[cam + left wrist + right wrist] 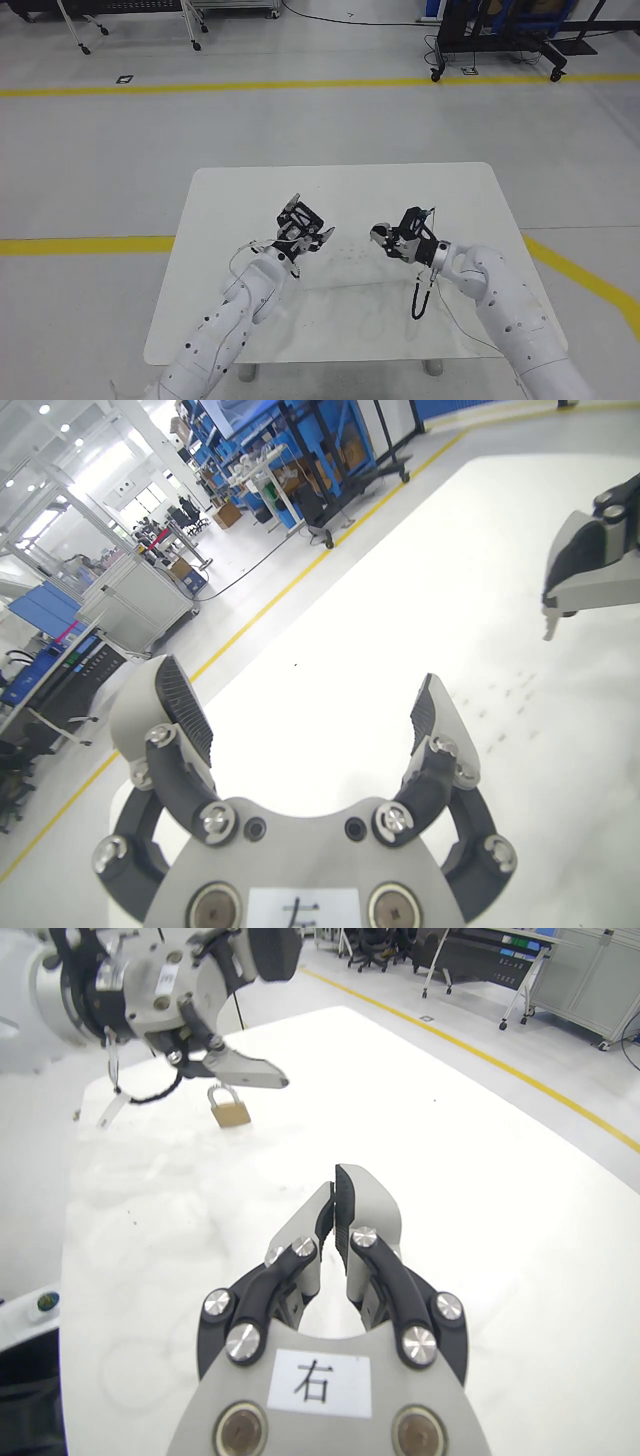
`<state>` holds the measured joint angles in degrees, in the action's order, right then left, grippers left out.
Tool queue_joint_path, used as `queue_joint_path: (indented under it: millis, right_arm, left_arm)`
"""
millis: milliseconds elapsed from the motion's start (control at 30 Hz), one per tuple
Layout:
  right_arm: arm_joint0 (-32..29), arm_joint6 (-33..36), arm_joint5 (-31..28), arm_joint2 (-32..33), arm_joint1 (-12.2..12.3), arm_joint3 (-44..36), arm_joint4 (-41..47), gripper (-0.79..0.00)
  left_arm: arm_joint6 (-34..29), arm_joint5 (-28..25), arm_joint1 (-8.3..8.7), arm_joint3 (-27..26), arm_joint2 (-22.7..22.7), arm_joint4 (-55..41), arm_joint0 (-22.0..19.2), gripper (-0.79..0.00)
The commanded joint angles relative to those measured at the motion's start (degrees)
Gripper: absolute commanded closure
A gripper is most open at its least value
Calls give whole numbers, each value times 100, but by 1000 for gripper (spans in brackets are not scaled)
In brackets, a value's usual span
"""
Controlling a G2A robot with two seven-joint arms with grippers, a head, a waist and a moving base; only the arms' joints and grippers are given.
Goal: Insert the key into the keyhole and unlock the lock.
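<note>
A small brass padlock (230, 1111) with a silver shackle is above the white table (420, 190), just below one finger of my left gripper (282, 1030). The left gripper (313, 218) hovers over the table's middle, open and holding nothing (297, 672). My right gripper (380, 235) faces it from a short distance, shut (334, 1183). A small silver key (550, 629) sticks out from the right gripper's fingertips (555, 602) in the left wrist view. I cannot tell whether the left finger touches the padlock's shackle.
A black cable (420, 298) hangs from the right arm over the table's near right part. Small dark specks (505, 710) mark the tabletop between the grippers. Bare floor with yellow lines (300, 85) surrounds the table.
</note>
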<state>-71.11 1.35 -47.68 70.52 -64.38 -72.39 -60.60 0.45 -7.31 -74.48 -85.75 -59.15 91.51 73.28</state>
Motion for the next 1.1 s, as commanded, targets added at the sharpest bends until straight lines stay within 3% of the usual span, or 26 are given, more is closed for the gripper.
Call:
queue_joint_path:
  millis: [0, 133, 233, 267, 600, 700, 833, 1067]
  right_arm:
    - [147, 61, -230, -89, -55, 253, 1039, 0]
    - [513, 525, -575, -242, -125, 846, 2519, 0]
    - [688, 959, -772, -355, -156, 1136, 3564, 0]
    - [768, 1209, -801, -369, -142, 1182, 3631, 0]
    - [768, 1209, -801, -369, -142, 1182, 3631, 0]
    - [649, 1028, -689, -365, -166, 1025, 4047, 0]
    - [617, 1190, -555, -527, -228, 960, 5130, 0]
    - [917, 2186, -54, -1019, -372, 1154, 6892, 0]
  left_arm:
    - [209, -459, 91, -185, -432, -432, 247, -785]
    - [508, -1517, 239, -699, -1234, -1572, 735, -785]
    - [310, -2904, 321, -664, -1496, -2558, 835, -785]
    - [310, -2904, 321, -664, -1496, -2558, 835, -785]
    - [340, -3082, 314, -619, -1407, -2724, 859, -785]
    - [496, -3487, 276, -96, -1290, -3690, 731, -785]
    - [90, -3953, 226, 687, -1066, -5054, 362, -785]
    - [-1391, -4504, 193, 1458, -608, -7452, -218, -785]
